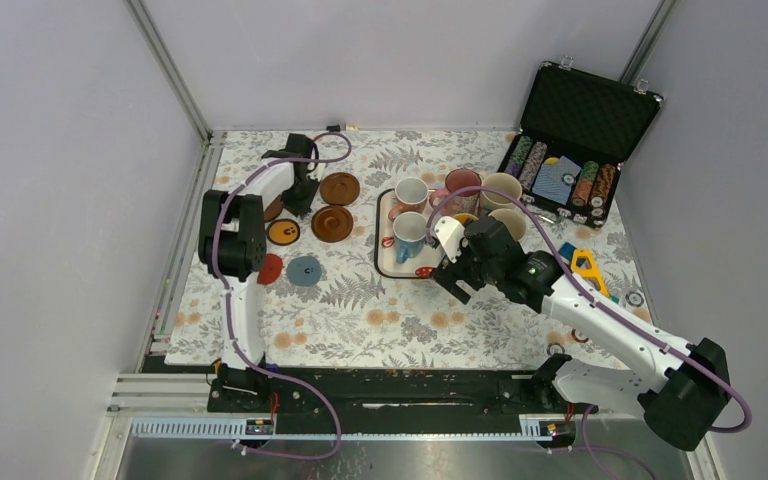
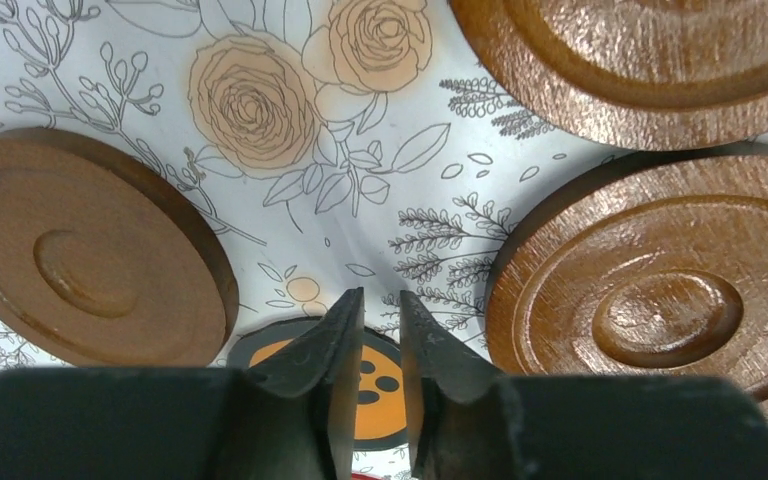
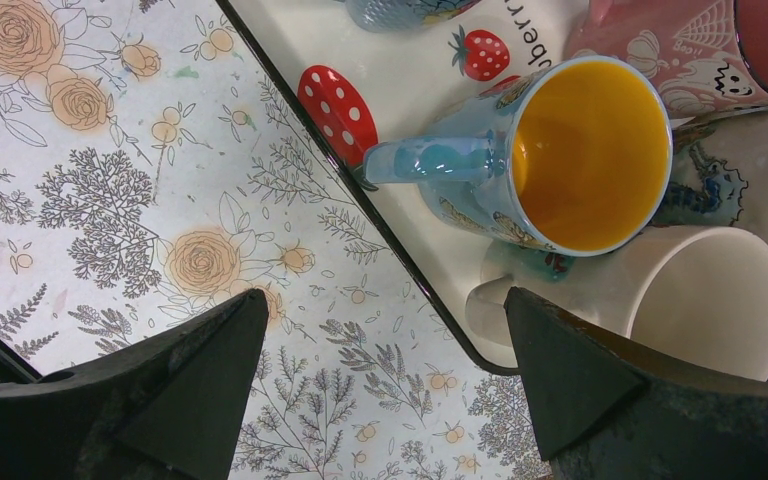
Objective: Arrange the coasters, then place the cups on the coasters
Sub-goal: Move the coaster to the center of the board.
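- Floral cloth covers the table between pale walls, and an open case of poker chips sits at the far right corner.
- The left arm stretches forward along the left side, with its wrist bent down over the group of coasters.
- The left gripper hangs low over the cloth. Its fingers are drawn almost together with only a thin slit between them, and nothing is pinched.
- Three large brown coasters ring it: one to the left, one to the right and one further off. All lie flat, turned wood with raised rings.
- The black coaster with the orange centre lies just below the fingers, close beside the left brown disc.
- Nearer the arm bases, the red coaster and the grey-blue coaster lie side by side, apart from each other.
- The right arm angles in from the right, and the right gripper is spread wide over the near edge of the tray, holding nothing.
- The mugs are all on the tray. The blue mug with the yellow inside stands nearest the right claw, its handle pointing out towards the tray's edge.
- A cream mug and the pink mug crowd against it.
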### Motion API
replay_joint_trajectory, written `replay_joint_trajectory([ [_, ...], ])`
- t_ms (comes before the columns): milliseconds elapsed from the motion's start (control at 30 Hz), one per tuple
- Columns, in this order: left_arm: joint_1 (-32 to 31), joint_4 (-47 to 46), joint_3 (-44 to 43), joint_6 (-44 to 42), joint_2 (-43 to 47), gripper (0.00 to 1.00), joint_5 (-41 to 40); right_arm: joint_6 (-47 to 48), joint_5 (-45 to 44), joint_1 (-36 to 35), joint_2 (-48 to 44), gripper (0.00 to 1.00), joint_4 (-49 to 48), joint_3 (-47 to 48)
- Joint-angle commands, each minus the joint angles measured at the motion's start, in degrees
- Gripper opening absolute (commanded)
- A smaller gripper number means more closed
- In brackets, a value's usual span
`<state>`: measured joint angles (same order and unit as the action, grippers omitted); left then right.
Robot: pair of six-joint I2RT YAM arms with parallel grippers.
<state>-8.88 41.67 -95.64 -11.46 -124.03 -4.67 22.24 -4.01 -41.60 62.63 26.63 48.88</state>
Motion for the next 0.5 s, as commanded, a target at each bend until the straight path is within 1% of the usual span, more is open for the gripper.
replay_joint_trajectory([
  [0, 0.9, 3.6, -5.2, 1.2, -2.3, 0.17, 1.7, 0.2, -1.4, 0.4, -0.2, 0.97, -1.3, 0.3],
  [67, 0.9, 5.1, -5.4, 1.3, -2.4, 0.15, 2.3, 0.2, -1.4, 0.5, -0.5, 0.97, -1.3, 0.3],
  [267, 1.2, 10.4, -7.0, 1.1, -3.5, 0.15, 4.3, 0.2, -1.1, 0.5, -0.9, 0.97, -1.3, 0.3],
  [367, 2.3, 12.7, -8.1, 1.5, -4.1, 0.15, 6.8, 0.2, -1.2, 0.4, -1.5, 0.97, -1.3, 0.2],
  [467, 3.6, 13.4, -7.3, 1.8, -3.1, 0.14, 7.2, 0.1, -1.3, 0.4, -2.0, 0.97, -1.3, 0.1],
])
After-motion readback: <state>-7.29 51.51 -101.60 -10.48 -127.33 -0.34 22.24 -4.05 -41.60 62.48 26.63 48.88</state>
